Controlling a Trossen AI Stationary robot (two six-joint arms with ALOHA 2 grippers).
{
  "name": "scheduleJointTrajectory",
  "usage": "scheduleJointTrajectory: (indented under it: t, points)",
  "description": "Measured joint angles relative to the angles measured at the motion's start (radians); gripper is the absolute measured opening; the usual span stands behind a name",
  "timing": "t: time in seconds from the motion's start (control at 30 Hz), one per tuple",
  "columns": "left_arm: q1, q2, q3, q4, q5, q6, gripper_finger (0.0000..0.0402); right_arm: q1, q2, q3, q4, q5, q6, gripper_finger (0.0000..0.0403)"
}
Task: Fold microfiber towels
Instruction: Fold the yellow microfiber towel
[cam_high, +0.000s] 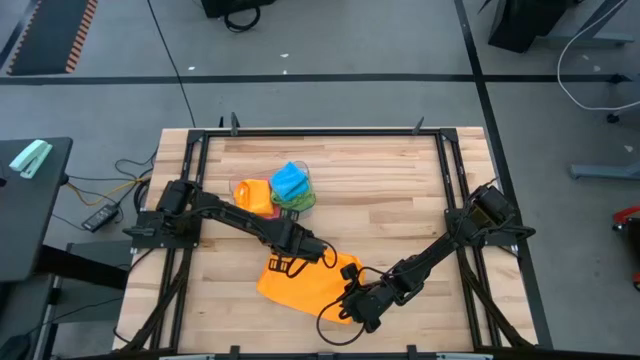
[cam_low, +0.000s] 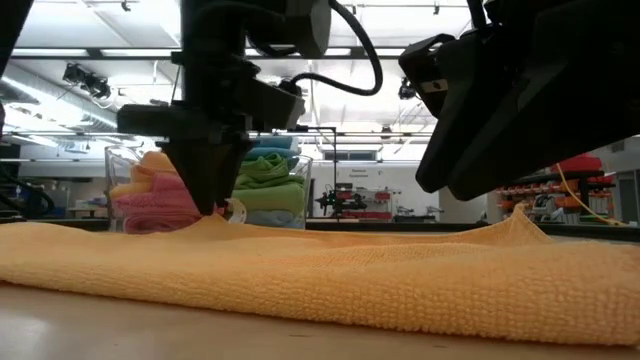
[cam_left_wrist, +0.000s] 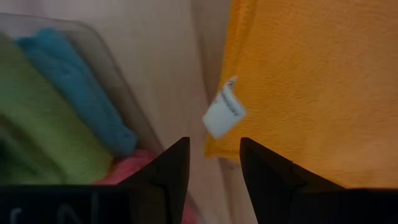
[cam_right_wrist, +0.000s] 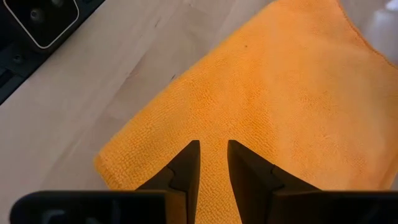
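Lying spread near the front of the pale wooden bench is a bright orange microfiber towel, part-folded, its small white care tag at one edge. The left gripper stands at the towel's far edge beside that tag, jaws parted with nothing between them. The right gripper sits over the towel's near right part, jaws narrowly apart with orange cloth beneath; whether they pinch it I cannot tell. Just behind stands a clear plastic tub holding folded blue, green, pink and orange cloths.
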Motion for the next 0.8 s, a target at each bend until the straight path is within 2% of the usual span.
scheduleJointTrajectory:
  t: [0.1, 0.33, 0.8]
  points:
    - [0.03, 0.001, 0.0, 0.015, 0.062, 0.001, 0.0153, 0.0, 0.0, 0.0, 0.009, 0.0, -0.005, 0.009]
    - [0.06, 0.028, 0.0, 0.041, 0.087, 0.029, 0.0153, 0.0, 0.0, 0.0, 0.016, 0.0, -0.01, 0.009]
    - [0.055, 0.07, -0.001, 0.022, 0.107, 0.034, 0.01, 0.0, -0.001, 0.0, 0.03, 0.0, -0.022, 0.009]
